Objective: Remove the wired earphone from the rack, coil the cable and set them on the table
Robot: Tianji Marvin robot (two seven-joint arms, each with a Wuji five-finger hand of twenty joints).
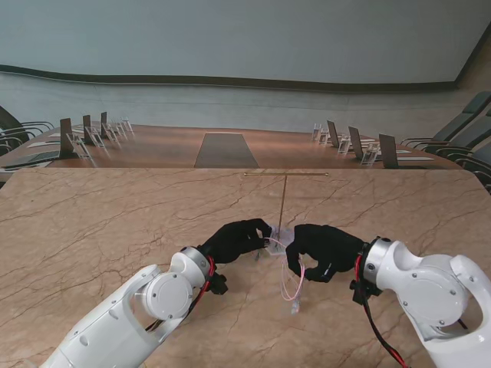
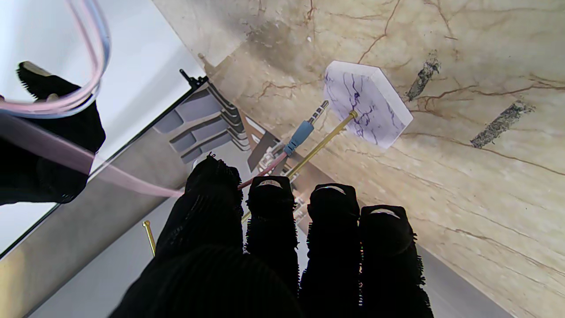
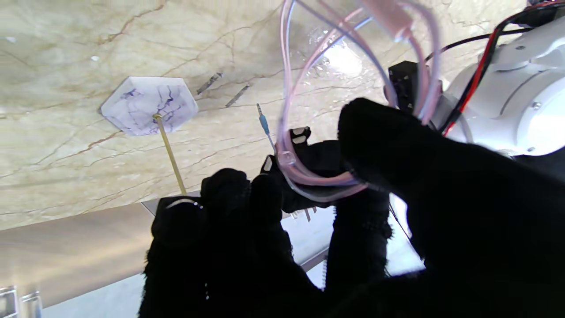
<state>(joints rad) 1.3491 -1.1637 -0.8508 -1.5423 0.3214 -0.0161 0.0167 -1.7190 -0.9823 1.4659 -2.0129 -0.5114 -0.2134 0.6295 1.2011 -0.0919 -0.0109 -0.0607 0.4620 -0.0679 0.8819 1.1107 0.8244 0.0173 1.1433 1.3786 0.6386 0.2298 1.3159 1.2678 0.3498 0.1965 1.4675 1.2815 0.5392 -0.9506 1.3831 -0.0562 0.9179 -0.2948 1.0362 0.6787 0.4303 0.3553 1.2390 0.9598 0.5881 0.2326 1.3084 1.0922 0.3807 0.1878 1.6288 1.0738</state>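
1. Nearest the stand camera are the two white forearms, rising from the lower corners and meeting near the middle of the marble bench point(image 1: 92, 230).
2. Between them hangs the earphone cable point(image 1: 291, 280), pink and pale blue. It is off the rack point(image 1: 284, 201) and held in loose loops just in front of the rack's thin brass post.
3. Left robot hand point(image 1: 239, 239): fingers are curled together toward the centre, and the left wrist view shows the pink cable running in against the fingertips point(image 2: 269, 194). It looks pinched there, probably to anchor one end while the other hand winds.
4. Right robot hand point(image 1: 326, 249): closed around several turns of cable. In the right wrist view the loops pass over the thumb and through the curled fingers point(image 3: 247, 194), so this hand serves as the former for the coil.
5. Blue-sleeved jack plug point(image 2: 304, 130): it hangs free beside the post, clear of the bench and near the rack's hexagonal marble base point(image 2: 366, 104). A short tail is therefore still unwound.
6. Pose: both palms face roughly down and inward, wrists close, knuckles almost touching across the cable. That keeps the strand short and slack between them.
7. Judgement: coiling is well along, but the bundle has not yet been laid on the bench.
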